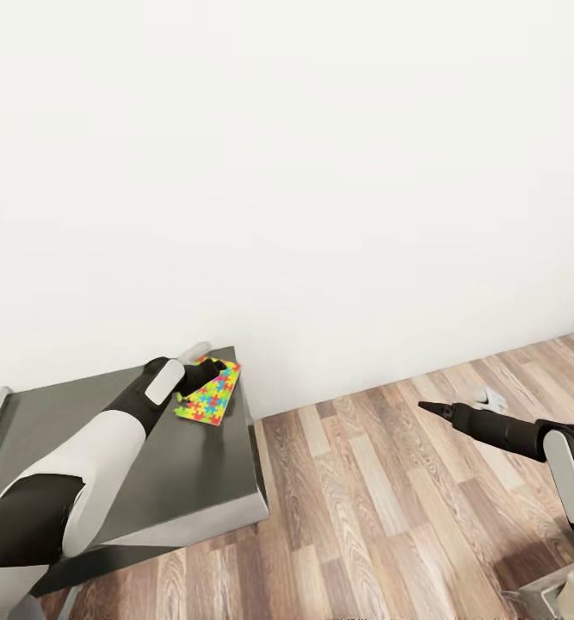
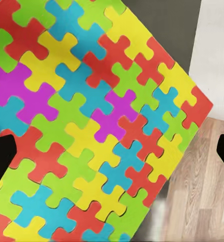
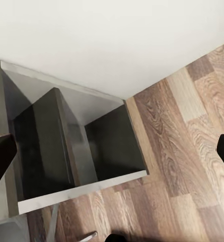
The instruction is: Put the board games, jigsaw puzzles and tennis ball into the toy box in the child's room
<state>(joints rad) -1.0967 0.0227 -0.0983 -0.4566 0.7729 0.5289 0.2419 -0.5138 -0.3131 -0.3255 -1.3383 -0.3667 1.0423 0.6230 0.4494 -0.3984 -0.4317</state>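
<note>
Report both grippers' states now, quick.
Left gripper: jaws spread wide on the jigsaw puzzle at the table corner, holding it.
Right gripper: open, holding nothing, out over the wood floor.

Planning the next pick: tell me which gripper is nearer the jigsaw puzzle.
Left. The left gripper is holding the jigsaw puzzle at the table corner; the right gripper hangs over the floor, well away.
</note>
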